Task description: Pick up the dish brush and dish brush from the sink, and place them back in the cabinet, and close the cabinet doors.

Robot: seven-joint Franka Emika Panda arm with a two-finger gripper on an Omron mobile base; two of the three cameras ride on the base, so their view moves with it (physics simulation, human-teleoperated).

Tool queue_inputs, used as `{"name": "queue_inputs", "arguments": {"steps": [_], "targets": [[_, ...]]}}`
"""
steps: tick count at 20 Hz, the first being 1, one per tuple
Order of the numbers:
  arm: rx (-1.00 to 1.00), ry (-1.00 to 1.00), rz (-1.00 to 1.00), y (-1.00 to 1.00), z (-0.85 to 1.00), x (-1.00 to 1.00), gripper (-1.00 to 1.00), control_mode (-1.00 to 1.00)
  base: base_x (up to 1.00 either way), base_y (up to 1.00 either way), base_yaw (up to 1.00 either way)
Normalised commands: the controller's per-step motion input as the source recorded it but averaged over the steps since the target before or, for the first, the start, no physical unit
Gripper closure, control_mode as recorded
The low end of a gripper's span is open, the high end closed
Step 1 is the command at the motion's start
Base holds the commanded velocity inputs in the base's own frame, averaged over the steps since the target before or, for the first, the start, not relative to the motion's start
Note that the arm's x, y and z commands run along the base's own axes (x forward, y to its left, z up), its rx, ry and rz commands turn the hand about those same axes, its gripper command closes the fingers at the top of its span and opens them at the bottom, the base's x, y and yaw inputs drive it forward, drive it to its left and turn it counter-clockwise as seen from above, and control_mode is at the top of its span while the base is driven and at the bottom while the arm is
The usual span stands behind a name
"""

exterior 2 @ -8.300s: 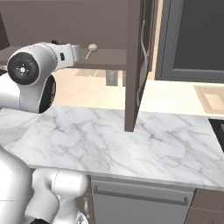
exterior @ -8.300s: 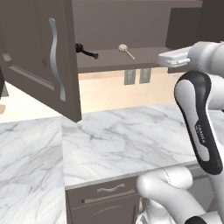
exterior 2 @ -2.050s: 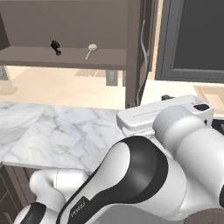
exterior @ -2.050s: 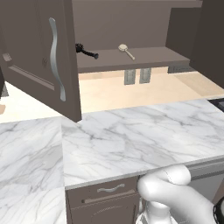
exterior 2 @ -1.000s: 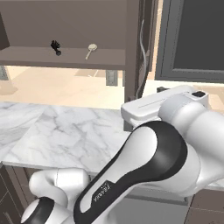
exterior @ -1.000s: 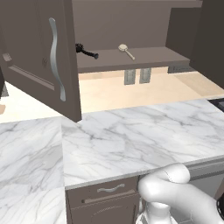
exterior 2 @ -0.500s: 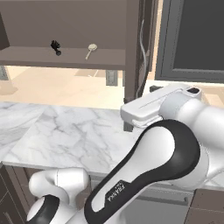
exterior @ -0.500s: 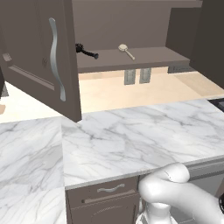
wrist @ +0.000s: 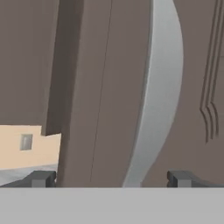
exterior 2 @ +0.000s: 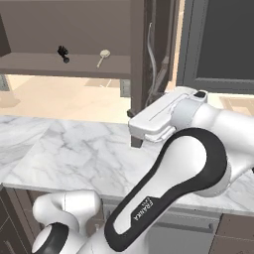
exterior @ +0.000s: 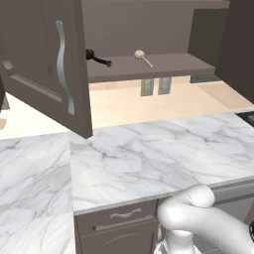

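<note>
Hand view: right cabinet door (wrist: 100, 87), seen from the front and close, with its long wavy silver handle (wrist: 159, 96) running top to bottom between the two dark fingertips (wrist: 41, 178); gripper (wrist: 111, 179) spread wide, jaws apart either side of the door's edge and handle, holding nothing. Right base view: the same door (exterior 2: 141, 54) stands swung out from the right edge of the cabinet, the arm's white hand (exterior 2: 163, 116) raised just in front of it, over the back of the marble bench (exterior 2: 74, 154). Contents of the cabinet shelf (exterior: 149, 67): one black dish brush (exterior: 96, 58) toward the left end, one cream dish brush (exterior: 143, 57) near the middle, well apart, both lying flat. Left cabinet door (exterior: 47, 64) hangs open past the shelf's left edge, its own wavy handle (exterior: 63, 67) facing the room. Judged status: brushes stowed, doors outstanding. Handling notes, as a judgement: the door is a rigid hinged panel, not fragile, likely light to swing but moving only along its arc, so a push straight across would bind. The metal handle looks smooth and slippery, its curve narrow. Best purchase appears to be the handle's mid-bow, or a flat push on the panel face near the free edge, far from the hinge, for leverage.
</note>
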Motion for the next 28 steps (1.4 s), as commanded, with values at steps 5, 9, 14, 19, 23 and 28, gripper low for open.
{"name": "queue_inputs", "arguments": {"steps": [5,9,14,19,23,28], "targets": [[0.0,-0.04,0.17,0.38,-0.11,0.28,-1.0,-1.0,0.0,0.0,0.0],[0.0,-0.04,0.17,0.4,-0.1,0.28,-1.0,-1.0,0.0,0.0,0.0],[0.0,-0.01,0.16,0.45,-0.07,0.26,-1.0,-1.0,0.0,0.0,0.0],[0.0,0.0,0.05,0.64,-0.02,0.23,-1.0,-1.0,0.0,0.0,0.0],[0.0,0.0,-0.03,0.68,0.0,0.25,-1.0,-1.0,0.0,0.0,0.0],[0.0,-0.02,-0.07,0.65,0.0,0.24,-1.0,-1.0,0.0,0.0,0.0]]}}
